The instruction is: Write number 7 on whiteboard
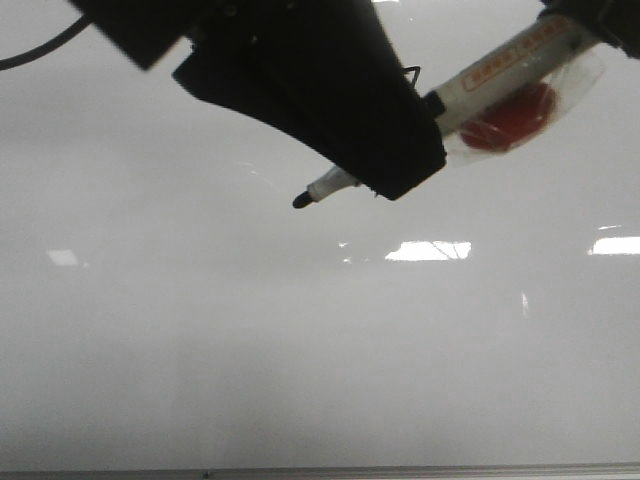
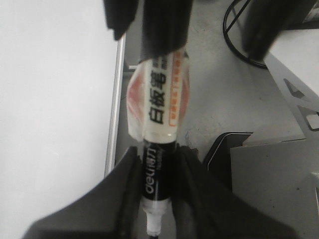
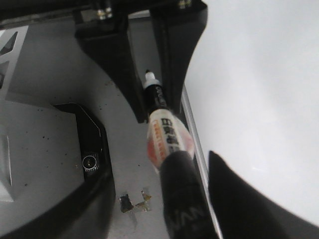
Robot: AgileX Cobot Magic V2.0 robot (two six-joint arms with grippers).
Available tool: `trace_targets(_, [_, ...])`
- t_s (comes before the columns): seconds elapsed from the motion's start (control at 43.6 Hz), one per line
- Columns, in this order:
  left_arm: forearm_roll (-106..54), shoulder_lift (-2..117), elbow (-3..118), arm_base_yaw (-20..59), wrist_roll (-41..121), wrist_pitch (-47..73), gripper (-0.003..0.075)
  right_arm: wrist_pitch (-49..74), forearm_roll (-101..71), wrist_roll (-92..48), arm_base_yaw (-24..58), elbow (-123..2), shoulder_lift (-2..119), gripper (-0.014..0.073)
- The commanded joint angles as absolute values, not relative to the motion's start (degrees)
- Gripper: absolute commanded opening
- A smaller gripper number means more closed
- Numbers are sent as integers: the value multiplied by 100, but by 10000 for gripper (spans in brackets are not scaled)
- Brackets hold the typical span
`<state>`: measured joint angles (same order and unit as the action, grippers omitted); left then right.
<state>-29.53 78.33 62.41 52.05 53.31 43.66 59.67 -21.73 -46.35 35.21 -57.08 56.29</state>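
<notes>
My left end effector (image 1: 385, 165) is clamped on the marker (image 1: 480, 85) (tip uncapped) in front of the whiteboard (image 1: 200, 340); my right end effector (image 3: 199, 199) is open around its rear end.

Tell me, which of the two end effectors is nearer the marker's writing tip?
The left end effector, the black one entering from upper left: it clamps the marker behind the tip, while the right end effector is open around the tail.

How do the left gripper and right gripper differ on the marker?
The left gripper is shut on the marker's black barrel near the nib; the right gripper sits at the rear end, open. In the front view the left gripper looms large, the right gripper barely shows. Both black.
</notes>
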Motion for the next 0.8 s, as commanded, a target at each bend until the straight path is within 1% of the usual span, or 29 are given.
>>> trace_targets(0.0, [-2799, 7652, 6458, 5227, 4965, 4104, 58, 5947, -2040, -4448, 3445, -5961, 5411, 608])
trace_targets(0.206, [-1114, 7369, 6462, 4906, 3072, 4317, 58, 6149, -777, -2838, 3002, -6144, 4847, 591])
trace_targets(0.344, [-57, 6967, 6462, 4383, 1744, 4705, 58, 6155, -469, -2387, 2814, -6144, 4577, 591])
trace_targets(0.482, [815, 6579, 6462, 3529, 643, 5161, 58, 6149, -465, -2388, 2805, -6112, 4538, 591])
trace_targets(0.573, [1040, 6396, 6462, 2824, 333, 5392, 58, 6149, -465, -2377, 2805, -6083, 4542, 591])
trace_targets(0.688, [1017, 6236, 6324, 1935, 292, 5399, 58, 6149, -465, -2372, 2805, -6076, 4542, 591])
trace_targets(0.78, [1017, 6211, 6076, 1289, 0, 5065, 58, 6149, -465, -2372, 2805, -6076, 4542, 591])
